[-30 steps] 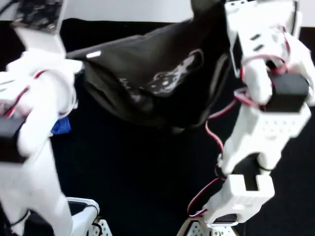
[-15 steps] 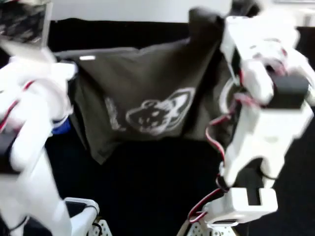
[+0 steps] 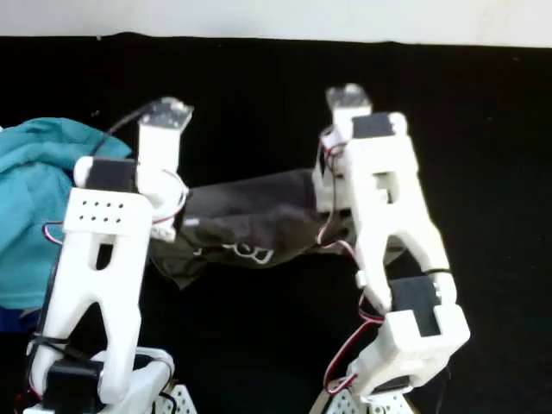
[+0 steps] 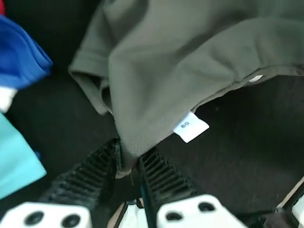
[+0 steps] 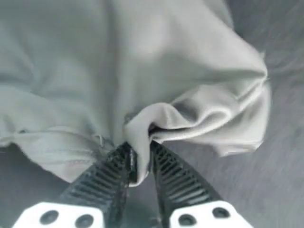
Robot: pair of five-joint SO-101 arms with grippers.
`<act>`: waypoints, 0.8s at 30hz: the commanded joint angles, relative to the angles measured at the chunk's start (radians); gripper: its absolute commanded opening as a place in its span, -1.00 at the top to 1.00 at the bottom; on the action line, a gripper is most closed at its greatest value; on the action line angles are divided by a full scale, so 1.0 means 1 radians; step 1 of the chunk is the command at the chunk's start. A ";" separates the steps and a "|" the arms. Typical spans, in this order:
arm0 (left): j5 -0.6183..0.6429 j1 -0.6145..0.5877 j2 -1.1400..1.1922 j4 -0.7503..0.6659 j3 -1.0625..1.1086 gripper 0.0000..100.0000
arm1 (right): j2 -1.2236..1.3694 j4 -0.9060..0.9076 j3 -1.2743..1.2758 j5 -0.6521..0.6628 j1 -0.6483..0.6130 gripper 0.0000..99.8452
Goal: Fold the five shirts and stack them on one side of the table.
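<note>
Both my left claw (image 4: 128, 154) and right claw (image 5: 140, 156) pinch edges of the dark shirt (image 3: 250, 226), holding it bunched between them over the table (image 3: 259, 95).

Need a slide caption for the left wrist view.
Left hand pinches an edge of the dark shirt near its white tag.

Shirt (image 3: 250, 228) hangs between left pincer (image 4: 128, 164) and right pincer (image 5: 140, 164); heap (image 3: 34, 194), probably shirts, left of it.

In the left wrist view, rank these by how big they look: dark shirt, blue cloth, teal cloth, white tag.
1. Largest: the dark shirt.
2. The blue cloth and the teal cloth look about alike, and both are cut off at the edge.
3. Smallest: the white tag.
</note>
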 commanded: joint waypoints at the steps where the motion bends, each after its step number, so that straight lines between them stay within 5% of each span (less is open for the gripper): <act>1: -0.012 -0.008 0.001 -0.018 0.059 0.98 | -0.015 -0.001 0.079 0.032 -0.013 0.99; 8: -0.066 -0.008 0.001 -0.018 0.097 0.98 | -0.186 0.045 0.220 0.244 0.002 0.92; 14: -0.066 -0.008 0.001 -0.077 0.088 0.98 | -0.398 0.142 0.263 0.265 0.002 0.36; 24: -0.066 -0.010 0.001 -0.083 0.064 0.98 | -0.421 -0.031 0.421 0.292 -0.056 0.34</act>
